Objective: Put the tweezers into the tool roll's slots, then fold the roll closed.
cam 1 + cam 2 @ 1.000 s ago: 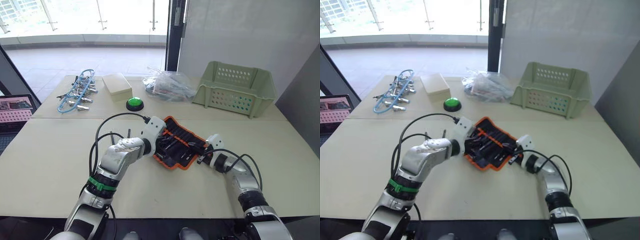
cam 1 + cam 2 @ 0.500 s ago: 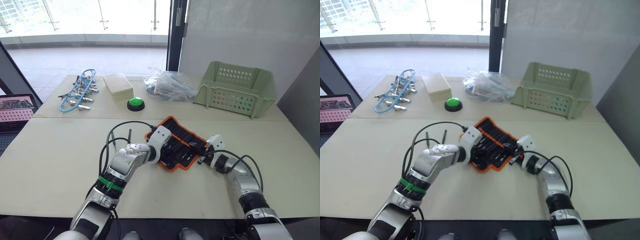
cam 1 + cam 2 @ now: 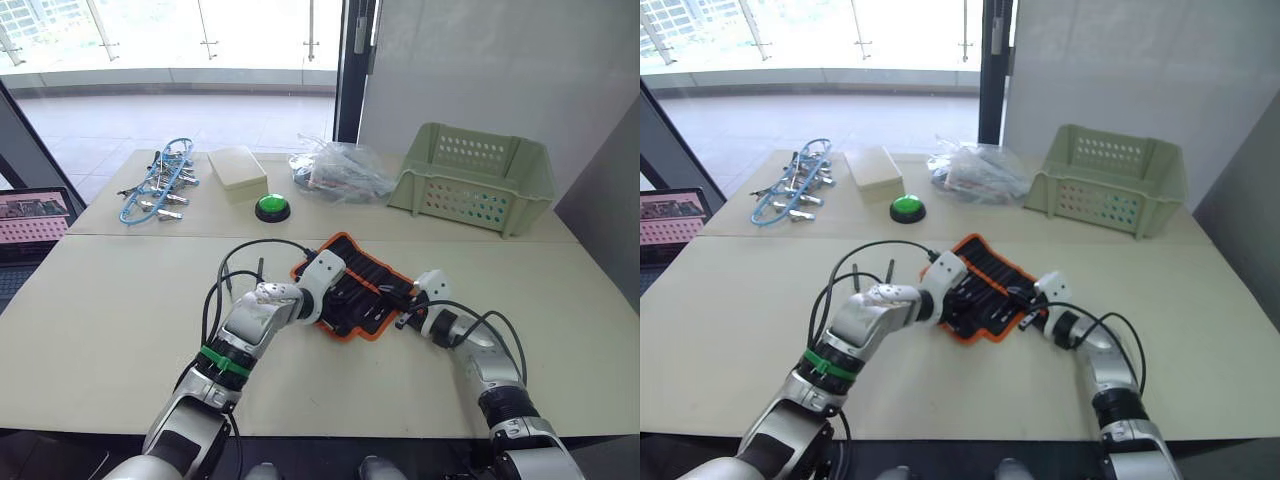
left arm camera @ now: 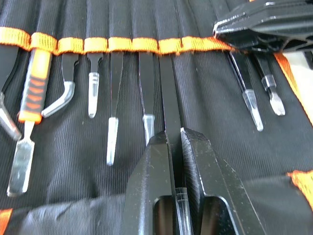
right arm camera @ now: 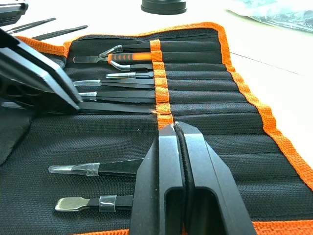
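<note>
Black orange-edged tool roll [image 3: 366,287], tweezers [image 4: 167,105] slotted.

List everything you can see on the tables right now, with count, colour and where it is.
Flat black fabric tool roll with orange edging: one, open, near table, centre.
Slim black tweezers: one in the left gripper, going into a slot; several tools already slotted; two lie loose left of the roll.
Green round push button: one, far table, centre.
Cream box: one, behind the button.
Silver clips with blue cables: one bundle, far left.
Clear plastic bag: one, far centre.
Pale green plastic basket: one, far right.
Laptop: one, left edge.
Left gripper: jaws shut on tweezers.
Right gripper: jaws shut, resting on the roll.
</note>
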